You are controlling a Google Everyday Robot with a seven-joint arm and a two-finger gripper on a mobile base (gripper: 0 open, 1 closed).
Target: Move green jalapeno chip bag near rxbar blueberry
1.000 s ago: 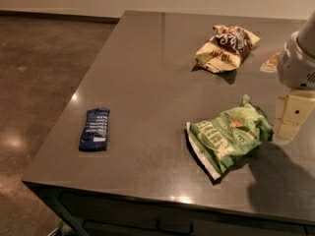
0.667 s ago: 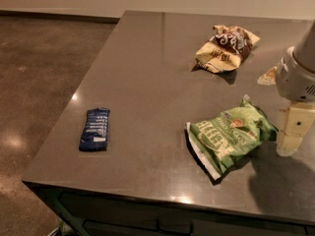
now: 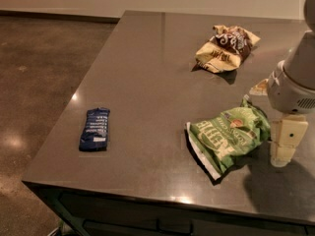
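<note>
The green jalapeno chip bag lies flat on the dark grey table, right of centre near the front. The rxbar blueberry, a small dark blue wrapper with white text, lies at the table's front left, well apart from the bag. My gripper hangs down at the right edge of the view, just right of the bag's right end and low over the table. It holds nothing that I can see. The arm's grey wrist sits above it.
A tan-and-brown chip bag lies crumpled at the back right. A pale yellow finger of my gripper shows partly behind the arm. The table's left and front edges drop to a brown polished floor.
My gripper has moved down and toward the table's front, staying beside the green bag's right end. The bags and the bar have not moved.
</note>
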